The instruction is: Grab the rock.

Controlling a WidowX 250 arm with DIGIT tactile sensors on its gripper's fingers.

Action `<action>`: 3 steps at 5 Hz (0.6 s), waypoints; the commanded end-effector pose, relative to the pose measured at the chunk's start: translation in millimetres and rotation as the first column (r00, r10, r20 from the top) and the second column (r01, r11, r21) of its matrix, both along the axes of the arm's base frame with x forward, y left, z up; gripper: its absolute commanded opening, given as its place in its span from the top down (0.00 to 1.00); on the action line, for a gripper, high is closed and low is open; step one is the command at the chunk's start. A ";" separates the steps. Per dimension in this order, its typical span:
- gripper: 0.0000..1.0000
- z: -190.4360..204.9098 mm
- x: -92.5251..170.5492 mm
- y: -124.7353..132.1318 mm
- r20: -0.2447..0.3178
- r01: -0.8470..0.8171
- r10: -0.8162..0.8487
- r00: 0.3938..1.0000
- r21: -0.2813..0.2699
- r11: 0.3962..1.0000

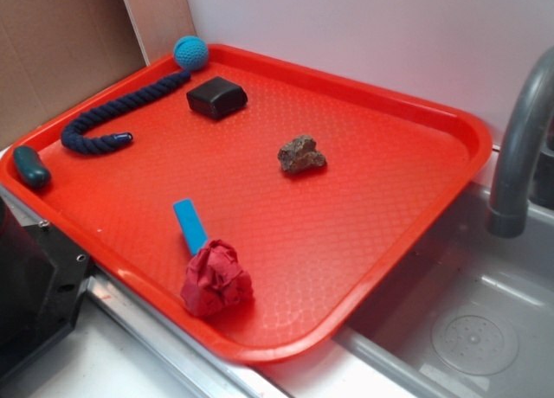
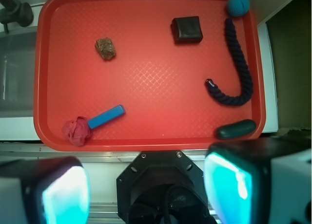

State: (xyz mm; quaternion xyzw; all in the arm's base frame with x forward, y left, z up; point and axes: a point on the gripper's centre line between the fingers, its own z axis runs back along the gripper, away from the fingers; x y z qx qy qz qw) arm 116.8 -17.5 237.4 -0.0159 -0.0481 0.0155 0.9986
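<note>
The rock (image 1: pixel 301 154) (image 2: pixel 105 48) is a small jagged brown-grey stone lying alone near the middle of the red tray (image 1: pixel 415 208) (image 2: pixel 146 83). In the wrist view my gripper (image 2: pixel 146 190) hangs high above the tray's near edge, over the robot's black base, far from the rock. Its two cyan-padded fingers (image 2: pixel 66 195) stand wide apart with nothing between them. The gripper does not show in the exterior view.
On the tray also lie a black block (image 1: pixel 216 97) (image 2: pixel 186 29), a navy rope with a teal ball (image 1: pixel 190 52) (image 2: pixel 238 5), a dark teal capsule (image 1: pixel 31 166) (image 2: pixel 236 129), a blue bar (image 1: pixel 190 226) (image 2: pixel 106 117) and a red cloth wad (image 1: pixel 216 279) (image 2: pixel 76 130). A sink with grey faucet (image 1: pixel 519 147) lies to the right.
</note>
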 end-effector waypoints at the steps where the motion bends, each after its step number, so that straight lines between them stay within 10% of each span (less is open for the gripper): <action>1: 0.00 0.0 0.0 0.0 0.000 0.000 0.000 1.000 0.000 1.000; 2: 0.00 -50.0 43.2 -12.2 -0.166 0.165 -0.165 0.972 -0.012 0.986; 3: 0.00 -97.5 83.0 -39.9 -0.113 0.293 -0.292 0.950 -0.010 0.956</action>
